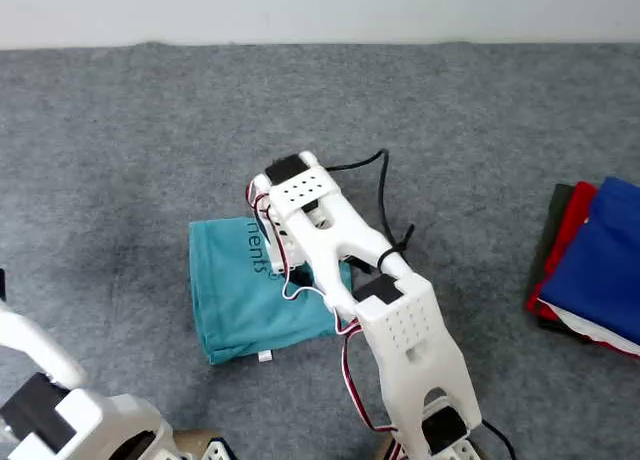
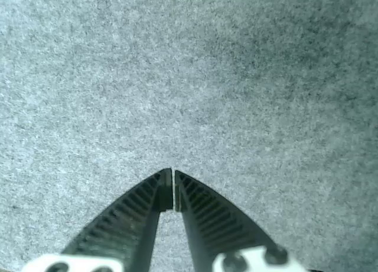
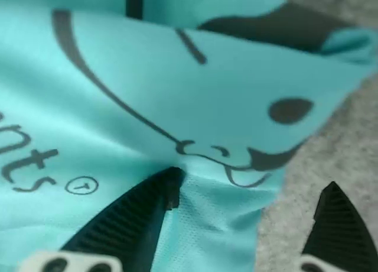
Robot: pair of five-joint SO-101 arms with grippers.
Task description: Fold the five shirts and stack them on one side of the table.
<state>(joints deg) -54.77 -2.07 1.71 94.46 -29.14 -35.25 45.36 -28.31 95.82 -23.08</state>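
A folded teal shirt (image 1: 235, 300) with dark print lies on the grey carpeted table, a little left of centre. My right arm (image 1: 335, 235) stretches over the shirt's right part, and its wrist hides the gripper from above. In the right wrist view my right gripper (image 3: 253, 183) is open, close down over the teal shirt (image 3: 177, 88). One finger (image 3: 136, 216) rests on the cloth and the other (image 3: 331, 219) is over the carpet just past the shirt's edge. My left gripper (image 2: 173, 174) is shut on nothing above bare carpet.
A stack of folded shirts (image 1: 600, 260), black, red and blue with blue on top, sits at the table's right edge. My left arm (image 1: 60, 405) is drawn back at the near left corner. A white wall runs along the far side.
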